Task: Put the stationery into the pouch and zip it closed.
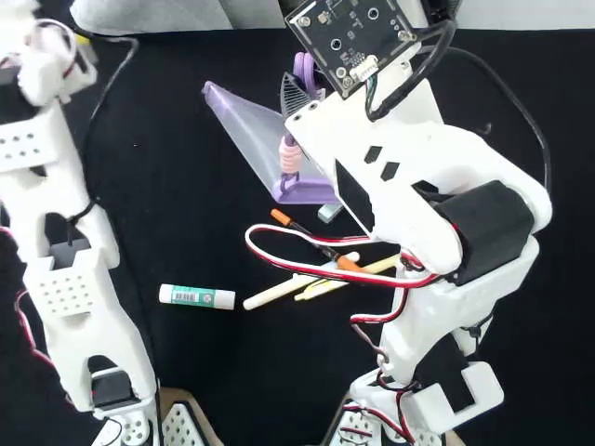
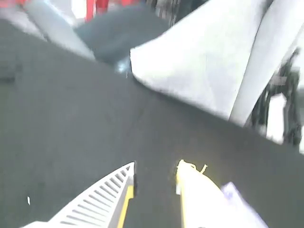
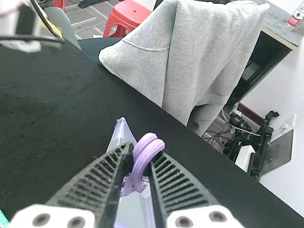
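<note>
A translucent purple pouch (image 1: pixel 249 137) is lifted off the black table at the back centre, hanging by its purple cord loop (image 1: pixel 304 67). My right gripper (image 3: pixel 139 161) is shut on that cord loop (image 3: pixel 145 149), and the pouch's corner (image 3: pixel 120 133) shows just beyond its fingers. On the table below lie a glue stick (image 1: pixel 196 296), a heap of pens and pencils (image 1: pixel 321 269), an orange marker (image 1: pixel 280 216) and a small eraser (image 1: pixel 328 213). My left gripper (image 2: pixel 156 171) hovers open over bare table at the far left, with nothing between its fingers.
The left arm (image 1: pixel 60 242) runs along the table's left side. A grey garment (image 3: pixel 190 57) hangs over a chair behind the table's far edge (image 1: pixel 158 14). The right arm's red and white cables (image 1: pixel 307 265) loop over the pens.
</note>
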Motion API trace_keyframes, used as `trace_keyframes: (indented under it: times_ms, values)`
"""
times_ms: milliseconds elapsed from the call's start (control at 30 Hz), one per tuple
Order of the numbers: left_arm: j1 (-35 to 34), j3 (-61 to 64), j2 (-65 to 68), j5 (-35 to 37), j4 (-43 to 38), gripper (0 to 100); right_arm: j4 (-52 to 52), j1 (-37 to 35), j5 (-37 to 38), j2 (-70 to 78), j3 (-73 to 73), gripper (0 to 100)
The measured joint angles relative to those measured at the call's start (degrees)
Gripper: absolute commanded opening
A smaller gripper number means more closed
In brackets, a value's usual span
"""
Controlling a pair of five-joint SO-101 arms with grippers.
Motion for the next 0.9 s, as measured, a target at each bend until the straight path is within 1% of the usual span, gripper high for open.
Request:
trace_keyframes:
  times_ms: [100,300,367,467,667,767,900]
  values:
    - [0.2,-1.0,-2.7,0.0,0.0,16,0.0,0.0,0.0,0.0,0.0,1.1]
    - [3.1,-1.4,-17.1,0.1,0.0,16,0.0,0.0,0.0,0.0,0.0,1.1]
    - [4.4,0.0,-21.2,1.9,0.2,16,0.0,0.0,0.0,0.0,0.0,1.1]
    - [5.6,9.2,-27.6,5.0,0.2,16,0.0,1.0,0.0,0.0,0.0,1.1]
    - [11.8,34.5,-41.7,5.3,0.2,16,0.0,4.2,0.0,0.0,0.0,1.1]
    - [14.1,41.7,-49.1,2.5,-1.3,16,0.0,5.0,0.0,0.0,0.0,1.1]
    - [14.3,53.8,-55.2,-0.7,-8.3,16,0.3,4.9,0.0,0.0,0.0,1.1]
